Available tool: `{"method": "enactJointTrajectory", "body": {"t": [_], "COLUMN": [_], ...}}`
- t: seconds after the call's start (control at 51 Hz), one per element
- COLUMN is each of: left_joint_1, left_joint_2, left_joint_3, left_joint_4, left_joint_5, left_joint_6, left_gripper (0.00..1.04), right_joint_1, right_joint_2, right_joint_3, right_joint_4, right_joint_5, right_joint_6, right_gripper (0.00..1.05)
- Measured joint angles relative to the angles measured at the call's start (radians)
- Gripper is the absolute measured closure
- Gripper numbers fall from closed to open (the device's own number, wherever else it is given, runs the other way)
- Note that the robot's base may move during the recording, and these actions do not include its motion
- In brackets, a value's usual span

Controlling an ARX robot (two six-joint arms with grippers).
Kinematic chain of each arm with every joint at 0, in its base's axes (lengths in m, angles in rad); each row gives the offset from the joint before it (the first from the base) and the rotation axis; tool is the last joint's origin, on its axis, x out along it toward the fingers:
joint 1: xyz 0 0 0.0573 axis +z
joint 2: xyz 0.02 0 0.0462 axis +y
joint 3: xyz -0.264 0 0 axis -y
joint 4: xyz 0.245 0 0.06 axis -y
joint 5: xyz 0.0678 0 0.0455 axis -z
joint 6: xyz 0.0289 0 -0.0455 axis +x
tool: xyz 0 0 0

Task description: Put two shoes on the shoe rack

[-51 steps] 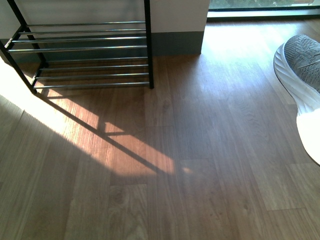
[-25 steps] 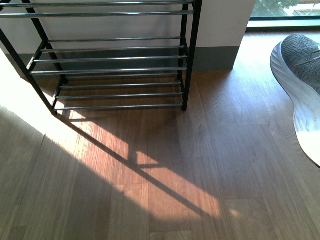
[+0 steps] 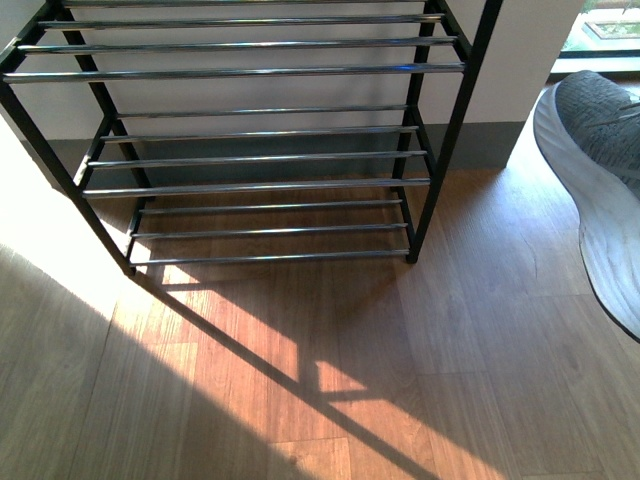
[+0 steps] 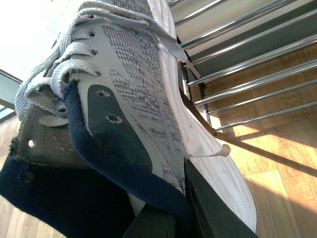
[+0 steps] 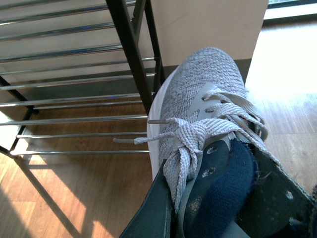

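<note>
The shoe rack (image 3: pixel 260 72), black uprights with silver rod shelves, fills the upper middle of the front view, and nothing lies on the shelves that show. One grey sneaker (image 3: pixel 600 150) hangs at the right edge there, white sole toward the rack. In the right wrist view my right gripper (image 5: pixel 198 218) is shut on that grey sneaker (image 5: pixel 208 84) at its navy collar, toe pointing at the rack's right upright (image 5: pixel 124 29). In the left wrist view my left gripper (image 4: pixel 173 208) is shut on a second grey sneaker (image 4: pixel 133 94), with the rack's rods (image 4: pixel 247 54) just beyond it. No arm shows in the front view.
The rack stands against a pale wall with a grey skirting (image 3: pixel 500 145). The wooden floor (image 3: pixel 450 350) in front carries a sunlit patch crossed by the rack's shadows. A window (image 3: pixel 610 25) shows at the far upper right.
The rack has grown larger and slid down and right in the front view, from upper left to centre. The sneaker at the right edge has kept its place.
</note>
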Motion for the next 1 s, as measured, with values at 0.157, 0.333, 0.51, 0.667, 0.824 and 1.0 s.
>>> {"method": "enactJointTrajectory", "body": {"t": [0.157, 0.333, 0.51, 0.667, 0.824, 1.0], "left_joint_1": [0.001, 0.001, 0.001, 0.001, 0.001, 0.001], "left_joint_2": [0.000, 0.000, 0.000, 0.000, 0.000, 0.000], "left_joint_3": [0.000, 0.000, 0.000, 0.000, -0.001, -0.001], "left_joint_4": [0.000, 0.000, -0.001, -0.001, -0.002, -0.002], "left_joint_5": [-0.003, 0.000, 0.000, 0.000, 0.001, 0.000], "left_joint_6": [0.000, 0.000, 0.000, 0.000, 0.000, 0.000], "left_gripper": [1.03, 1.03, 1.03, 1.03, 1.03, 1.03], "right_joint_1": [0.004, 0.002, 0.002, 0.002, 0.002, 0.002], "right_joint_2": [0.000, 0.000, 0.000, 0.000, 0.001, 0.001], "right_joint_3": [0.000, 0.000, 0.000, 0.000, 0.000, 0.000], "right_joint_4": [0.000, 0.000, 0.000, 0.000, 0.000, 0.000], "right_joint_5": [-0.007, 0.001, -0.001, -0.003, 0.001, -0.002], "right_joint_6": [0.000, 0.000, 0.000, 0.000, 0.000, 0.000], "right_gripper": [1.03, 1.03, 1.03, 1.03, 1.03, 1.03]}}
